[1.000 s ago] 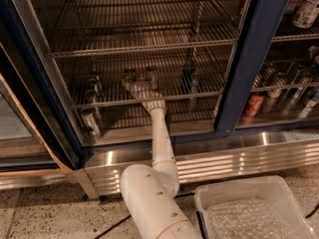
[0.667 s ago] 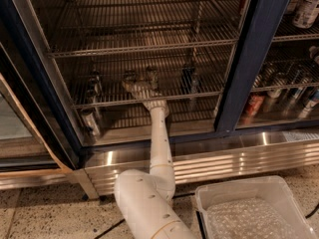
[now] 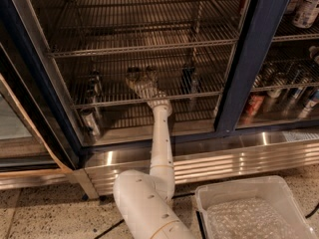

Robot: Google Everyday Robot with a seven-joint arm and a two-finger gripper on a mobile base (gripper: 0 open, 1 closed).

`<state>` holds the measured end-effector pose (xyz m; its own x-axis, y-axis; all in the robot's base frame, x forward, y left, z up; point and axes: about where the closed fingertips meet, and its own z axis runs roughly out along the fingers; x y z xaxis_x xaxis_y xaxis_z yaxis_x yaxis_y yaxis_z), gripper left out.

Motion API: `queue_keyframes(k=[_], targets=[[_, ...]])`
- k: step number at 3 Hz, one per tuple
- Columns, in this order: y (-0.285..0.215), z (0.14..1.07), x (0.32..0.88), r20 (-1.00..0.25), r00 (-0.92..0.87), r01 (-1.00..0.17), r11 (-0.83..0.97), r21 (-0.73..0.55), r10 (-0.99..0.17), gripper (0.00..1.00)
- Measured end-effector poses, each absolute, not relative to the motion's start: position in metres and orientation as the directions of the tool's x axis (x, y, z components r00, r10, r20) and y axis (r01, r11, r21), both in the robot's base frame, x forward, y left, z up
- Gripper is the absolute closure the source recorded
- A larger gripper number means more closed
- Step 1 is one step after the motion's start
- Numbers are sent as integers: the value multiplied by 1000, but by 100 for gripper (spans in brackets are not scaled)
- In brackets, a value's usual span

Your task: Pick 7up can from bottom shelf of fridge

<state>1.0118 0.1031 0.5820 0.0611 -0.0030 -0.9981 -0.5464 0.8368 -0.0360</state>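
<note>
The fridge (image 3: 249, 59) stands open, with dark navy frames and wire racks inside. My white arm reaches up into it, and the gripper (image 3: 141, 77) rests over the bottom shelf (image 3: 199, 94) near its middle. A small silvery can top, seemingly the 7up can (image 3: 133, 73), shows right at the gripper's far left side. I cannot tell whether the gripper holds it. A slim silver-topped can (image 3: 93, 82) stands on the same rack to the left. A dark can (image 3: 188, 78) stands to the right.
A silvery can (image 3: 89, 121) stands low at the left, below the rack. The right compartment (image 3: 279, 83) holds several cans and bottles behind the navy door frame. A ribbed steel base (image 3: 224, 158) runs along the front. A clear plastic bin (image 3: 254, 213) sits on the floor at the right.
My arm's lower white section has shifted a little to the left. The gripper has shifted a little to the right.
</note>
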Motion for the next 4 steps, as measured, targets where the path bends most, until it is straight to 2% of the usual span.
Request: queue_keyframes(k=[4], targets=[[115, 571, 950, -999, 16, -642, 766, 20, 40, 100]])
